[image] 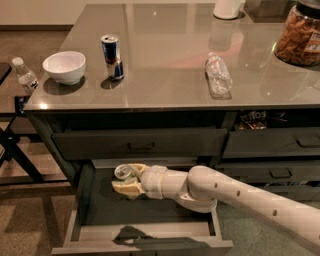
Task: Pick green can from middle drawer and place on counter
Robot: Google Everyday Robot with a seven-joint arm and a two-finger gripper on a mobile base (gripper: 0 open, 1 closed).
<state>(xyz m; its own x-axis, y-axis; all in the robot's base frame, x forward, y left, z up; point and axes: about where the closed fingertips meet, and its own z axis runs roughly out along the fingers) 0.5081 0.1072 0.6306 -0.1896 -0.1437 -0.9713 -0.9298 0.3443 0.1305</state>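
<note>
The middle drawer [100, 210] stands pulled open below the counter [170, 65], showing its grey inner floor. My gripper [125, 178] is inside it at the back left, its pale fingers closed around the green can [123, 172], whose silver top faces up. The can sits between the fingers a little above the drawer floor, just under the front of the drawer above. The white arm reaches in from the lower right.
On the counter stand a white bowl [64, 66], a tall blue-and-silver can [111, 56], a lying clear plastic bottle [218, 74], a snack jar [299, 35] and a white container [228, 8]. A small bottle [24, 76] stands on a side table at the left.
</note>
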